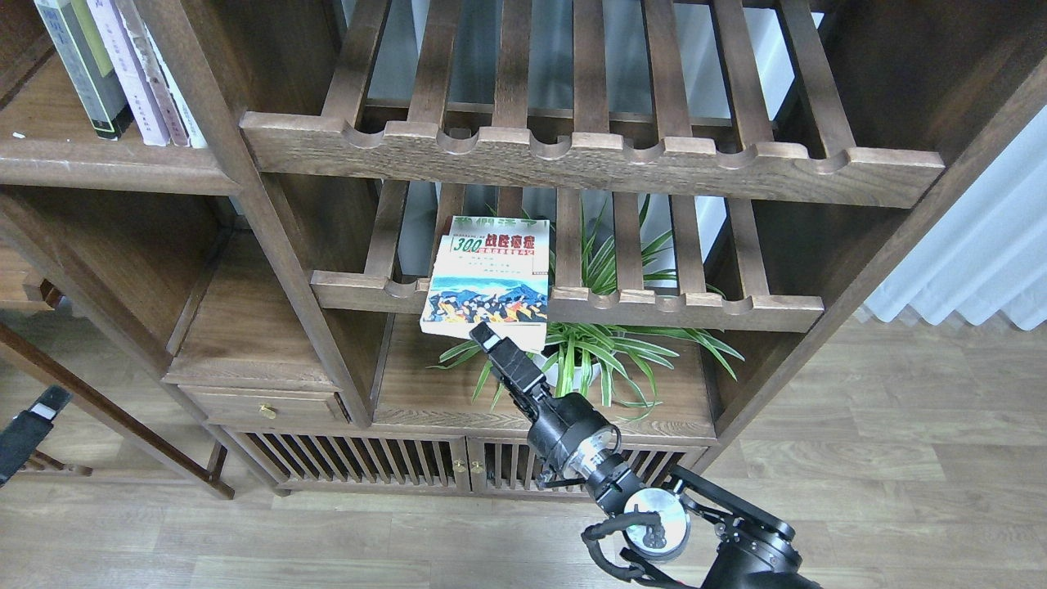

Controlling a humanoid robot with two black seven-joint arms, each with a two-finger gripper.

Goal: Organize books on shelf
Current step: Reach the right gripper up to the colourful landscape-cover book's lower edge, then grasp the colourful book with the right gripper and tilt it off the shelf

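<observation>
Right pincer (486, 334) is open and empty near the lower edge of the "300" book (488, 288), which rests on the rack; next calls for pushing the book in. Left pincer (37, 413): state indeterminable.

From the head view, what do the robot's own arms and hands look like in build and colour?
The right arm is black, built of rounded joint housings with two shiny silver round caps and a thin black cable looping beside the lower joint. Its right hand is a slim black two-finger piece with blocky segments. Of the left arm only a black, flat-sided tip with a pale patch, the left hand, shows at the picture's edge.
</observation>
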